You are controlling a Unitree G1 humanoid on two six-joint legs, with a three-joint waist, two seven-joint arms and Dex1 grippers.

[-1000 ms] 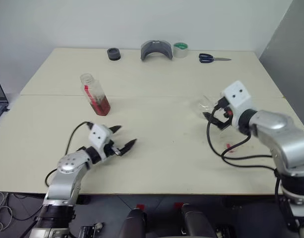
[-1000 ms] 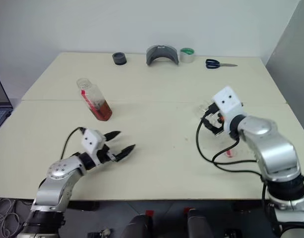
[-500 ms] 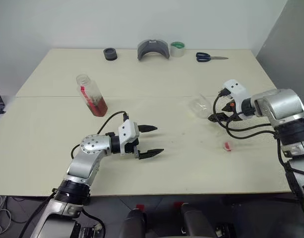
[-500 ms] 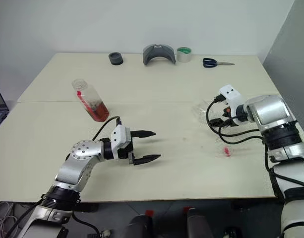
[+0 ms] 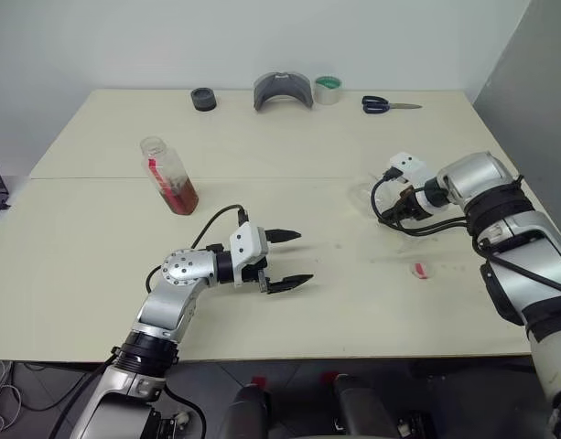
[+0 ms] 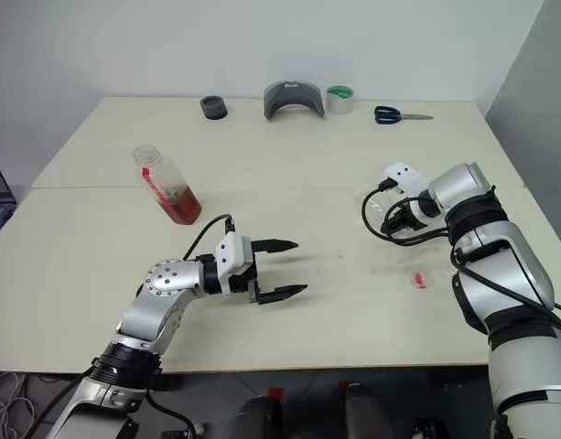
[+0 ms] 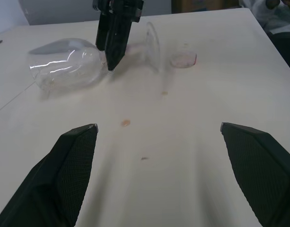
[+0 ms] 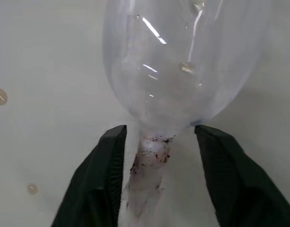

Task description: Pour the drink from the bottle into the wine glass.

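On the desk [image 5: 289, 155] at 3 o'clock, our right gripper [image 8: 156, 156] straddles the toppled wine glass [image 7: 69, 66] stem, fingers not yet touching; our left gripper [image 5: 287, 260] gapes wide.

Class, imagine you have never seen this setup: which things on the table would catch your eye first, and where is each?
The wine glass lies on its side near the table's right edge, with the right gripper around its stem. The bottle of reddish drink stands uncapped at the left. The left gripper hovers open between them.
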